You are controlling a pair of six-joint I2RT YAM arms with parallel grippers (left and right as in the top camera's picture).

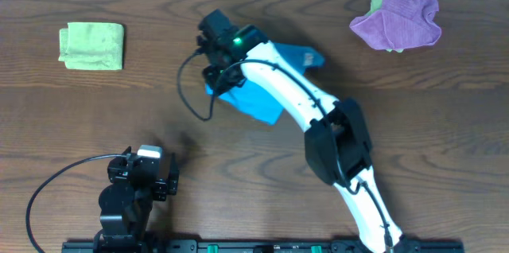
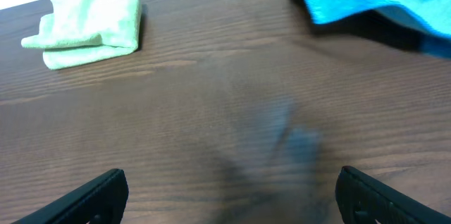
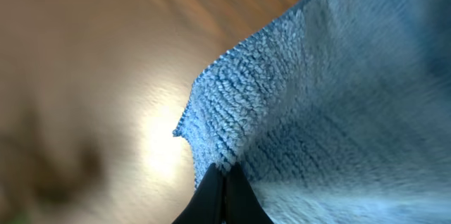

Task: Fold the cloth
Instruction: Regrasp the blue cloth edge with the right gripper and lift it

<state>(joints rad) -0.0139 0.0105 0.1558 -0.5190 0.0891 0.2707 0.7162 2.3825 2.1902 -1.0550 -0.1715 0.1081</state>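
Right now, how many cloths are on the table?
3 plainly: a folded green cloth far left, a blue cloth at centre pinched by the right gripper, a purple cloth far right. Green fabric under the purple one may be a fourth.

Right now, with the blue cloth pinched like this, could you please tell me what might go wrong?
The right jaws are shut on only a thin edge by a corner of the blue cloth; it may slip out mid-fold.
The left arm sits well away with open jaws, so nothing pins the cloth; the whole piece may slide instead of folding.
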